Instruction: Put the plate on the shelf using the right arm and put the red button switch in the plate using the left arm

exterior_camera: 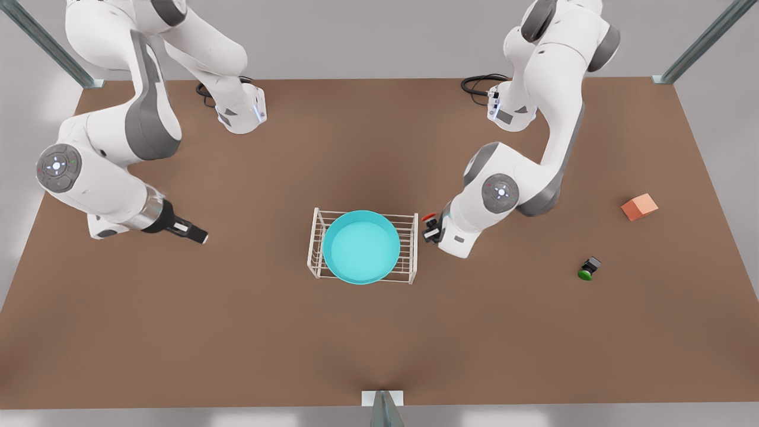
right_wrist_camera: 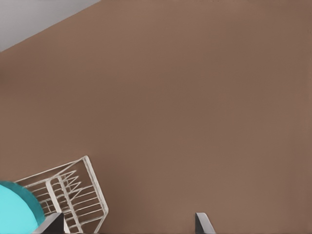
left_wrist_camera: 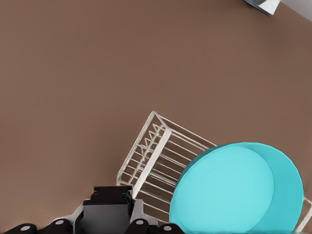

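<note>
- brown tabletop [exterior_camera: 237,332] fills the scene, with grey floor beyond its edges and metal frame posts at the corners.
- the shelf [exterior_camera: 409,222], a low white wire rack, stands near the middle of the table.
- the plate [exterior_camera: 362,247] lies flat on the shelf's slatted top. it covers most of the top, and its near rim reaches slightly past the rack's front edge.
- the left wrist view shows the same plate [left_wrist_camera: 229,190] on the rack [left_wrist_camera: 151,151], close by and seen from one end.
- the left gripper [exterior_camera: 431,230] is just beside the shelf's end on the front view's right, low over the table. it is clenched on the red button switch [exterior_camera: 428,218], whose red cap shows at the fingertips close to the rack's corner.
- the switch is beside the plate, not over it.
- the right gripper [exterior_camera: 198,235] hangs well apart from the shelf on the front view's left, tilted down toward the table. it is released and holds nothing; in the right wrist view its fingertips [right_wrist_camera: 204,223] stand wide apart.
- a green-capped switch [exterior_camera: 588,270] lies on the table far to the front view's right.
- an orange cube [exterior_camera: 639,207] sits farther back from the green-capped switch, near the table's right edge in the front view.
</note>
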Motion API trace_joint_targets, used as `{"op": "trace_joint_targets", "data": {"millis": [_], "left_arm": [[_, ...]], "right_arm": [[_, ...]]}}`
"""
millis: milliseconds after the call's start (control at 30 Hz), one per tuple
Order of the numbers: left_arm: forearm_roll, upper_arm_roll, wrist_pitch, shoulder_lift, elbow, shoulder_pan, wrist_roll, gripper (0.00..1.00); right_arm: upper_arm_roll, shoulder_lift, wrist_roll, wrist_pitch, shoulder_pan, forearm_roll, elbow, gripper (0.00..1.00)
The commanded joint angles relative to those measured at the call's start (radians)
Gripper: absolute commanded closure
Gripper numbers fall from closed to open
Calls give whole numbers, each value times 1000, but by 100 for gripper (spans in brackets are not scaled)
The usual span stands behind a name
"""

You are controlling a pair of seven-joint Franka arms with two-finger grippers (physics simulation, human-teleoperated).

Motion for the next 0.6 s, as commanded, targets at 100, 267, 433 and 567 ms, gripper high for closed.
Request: {"op": "trace_joint_targets", "data": {"millis": [100,267,433,567], "left_arm": [[-7,-3,177,54,34,-57,-475,61],[2,0,311,171,120,-129,-554,58],[49,3,375,199,125,-175,-639,32],[210,8,100,162,111,-148,-414,0]], "right_arm": [[-370,-84,-696,-21,261,59,-56,0],[-375,-68,-614,-127,248,-31,-29,0],[-398,-86,-625,-182,202,-50,-7,0],[-438,-83,-625,-195,203,-4,28,0]]}}
